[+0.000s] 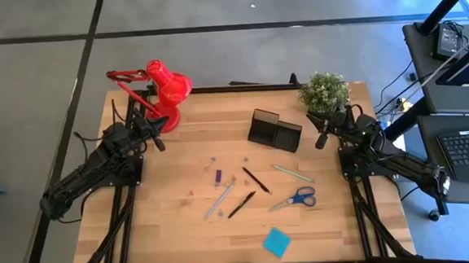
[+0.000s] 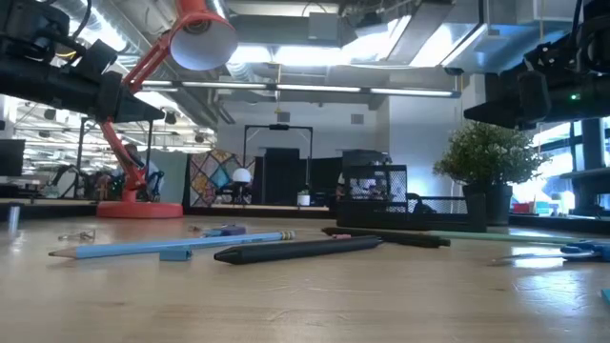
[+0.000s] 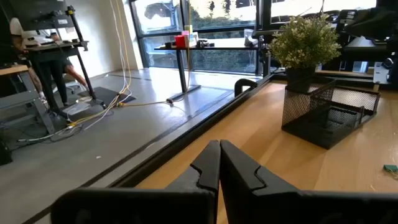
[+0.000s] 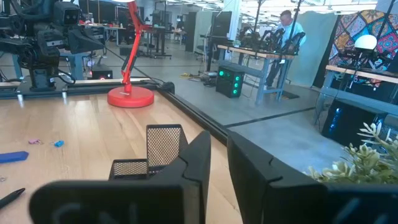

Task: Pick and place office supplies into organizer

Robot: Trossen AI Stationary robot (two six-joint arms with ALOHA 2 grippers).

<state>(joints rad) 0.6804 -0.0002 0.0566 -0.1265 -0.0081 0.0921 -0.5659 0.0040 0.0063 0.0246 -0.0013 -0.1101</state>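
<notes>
Both arms are waiting: left gripper (image 1: 160,144) pinched together, right gripper (image 1: 320,141) barely apart, empty; reaching could be knocking the organizer (image 1: 273,130) or scattering pens (image 1: 254,179).

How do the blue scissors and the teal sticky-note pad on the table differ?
The scissors are long and thin, with blue loop handles and silvery blades; the sticky-note pad is a flat, solid teal square. The scissors lie nearer the organizer; the pad lies farther from it, close to the table's edge. Both lie flat on the wood, outside the organizer, with neither gripper touching them.
</notes>
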